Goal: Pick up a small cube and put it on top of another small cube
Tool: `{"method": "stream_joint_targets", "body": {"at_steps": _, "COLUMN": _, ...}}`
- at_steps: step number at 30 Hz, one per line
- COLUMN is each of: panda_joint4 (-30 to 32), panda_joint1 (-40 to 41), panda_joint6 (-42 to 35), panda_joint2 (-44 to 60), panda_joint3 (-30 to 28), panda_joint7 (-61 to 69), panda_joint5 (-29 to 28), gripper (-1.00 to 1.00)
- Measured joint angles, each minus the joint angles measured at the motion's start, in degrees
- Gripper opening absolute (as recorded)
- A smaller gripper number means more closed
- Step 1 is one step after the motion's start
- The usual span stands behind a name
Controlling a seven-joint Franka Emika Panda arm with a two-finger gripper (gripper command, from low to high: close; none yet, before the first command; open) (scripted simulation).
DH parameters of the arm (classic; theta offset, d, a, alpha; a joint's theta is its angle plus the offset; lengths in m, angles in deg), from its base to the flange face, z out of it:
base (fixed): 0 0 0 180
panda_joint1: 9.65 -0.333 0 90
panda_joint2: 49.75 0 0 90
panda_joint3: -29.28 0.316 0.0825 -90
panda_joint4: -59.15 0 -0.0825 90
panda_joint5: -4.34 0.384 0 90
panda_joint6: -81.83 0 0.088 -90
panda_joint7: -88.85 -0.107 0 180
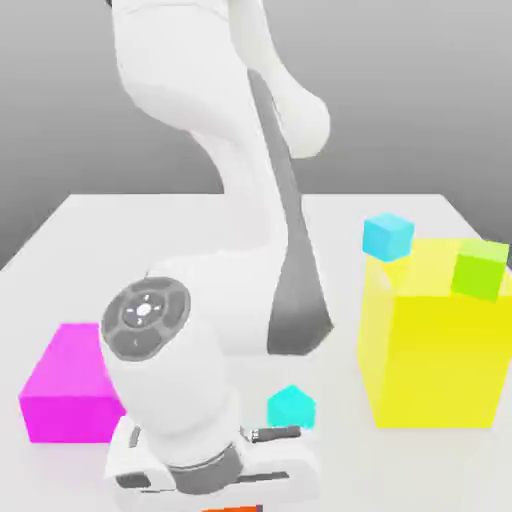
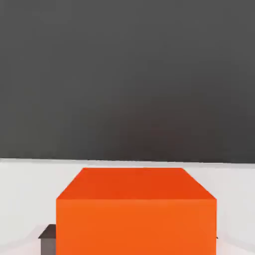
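Orange-red cube gripped in the pincer, arm arched down above.

White, grey-trimmed, jointed robot arm reaches down from the exterior view's top, bent. Rounded wrist angled downward; wide white hand housing beneath it, roughly level crosswise, toward the near side of the pale tabletop.
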Motion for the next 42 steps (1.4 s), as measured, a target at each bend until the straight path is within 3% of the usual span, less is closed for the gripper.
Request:
{"method": "stream_joint_targets", "body": {"at_steps": 13, "panda_joint4": 3.39, "panda_joint1": 5.45, "panda_joint6": -5.49, "panda_joint2": 0.21, "panda_joint3": 20.13, "panda_joint7": 40.99, "panda_joint5": -2.95, "gripper": -1.00}}
{"method": "stream_joint_targets", "body": {"at_steps": 23, "panda_joint4": 6.41, "panda_joint1": 18.61, "panda_joint6": -6.36, "panda_joint2": -4.50, "panda_joint3": 40.60, "panda_joint7": 73.37, "panda_joint5": -3.42, "gripper": -1.00}}
{"method": "stream_joint_targets", "body": {"at_steps": 27, "panda_joint4": 11.93, "panda_joint1": 30.10, "panda_joint6": -5.41, "panda_joint2": -8.44, "panda_joint3": 50.32, "panda_joint7": 84.34, "panda_joint5": -4.39, "gripper": -1.00}}
{"method": "stream_joint_targets", "body": {"at_steps": 31, "panda_joint4": 18.75, "panda_joint1": 47.11, "panda_joint6": -2.74, "panda_joint2": -10.97, "panda_joint3": 63.58, "panda_joint7": 89.84, "panda_joint5": -8.90, "gripper": -1.00}}
{"method": "stream_joint_targets", "body": {"at_steps": 37, "panda_joint4": 30.13, "panda_joint1": 71.09, "panda_joint6": 2.71, "panda_joint2": -11.68, "panda_joint3": 79.32, "panda_joint7": 81.15, "panda_joint5": -22.72, "gripper": -1.00}}
{"method": "stream_joint_targets", "body": {"at_steps": 42, "panda_joint4": 37.06, "panda_joint1": 84.43, "panda_joint6": 7.77, "panda_joint2": -13.49, "panda_joint3": 87.05, "panda_joint7": 67.18, "panda_joint5": -32.39, "gripper": -1.00}}
